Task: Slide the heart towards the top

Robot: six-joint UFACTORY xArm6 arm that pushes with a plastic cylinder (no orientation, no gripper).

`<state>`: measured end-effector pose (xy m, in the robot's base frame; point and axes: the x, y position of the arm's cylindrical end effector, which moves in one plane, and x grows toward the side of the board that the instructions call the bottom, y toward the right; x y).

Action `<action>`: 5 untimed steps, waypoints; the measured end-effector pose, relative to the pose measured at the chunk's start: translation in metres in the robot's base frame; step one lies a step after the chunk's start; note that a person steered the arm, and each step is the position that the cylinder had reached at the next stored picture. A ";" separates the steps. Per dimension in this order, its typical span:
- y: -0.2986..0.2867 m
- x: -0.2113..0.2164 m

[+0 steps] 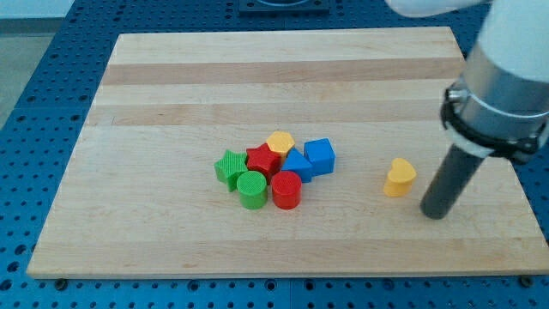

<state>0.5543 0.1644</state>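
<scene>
A yellow heart block (399, 177) lies alone on the wooden board (171, 86), right of centre. My tip (435, 212) stands on the board just to the heart's lower right, a small gap apart from it. To the heart's left sits a tight cluster: a green star (230, 167), a green cylinder (252, 189), a red star (262, 160), a red cylinder (286, 190), a yellow hexagon (280, 142), a blue triangle (298, 164) and a blue cube (319, 156).
The arm's white and black body (506, 77) hangs over the board's right side. The board's right edge (515, 180) is close to my tip. A blue perforated table (34, 103) surrounds the board.
</scene>
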 end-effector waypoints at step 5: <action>-0.025 -0.133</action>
<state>0.4215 0.1393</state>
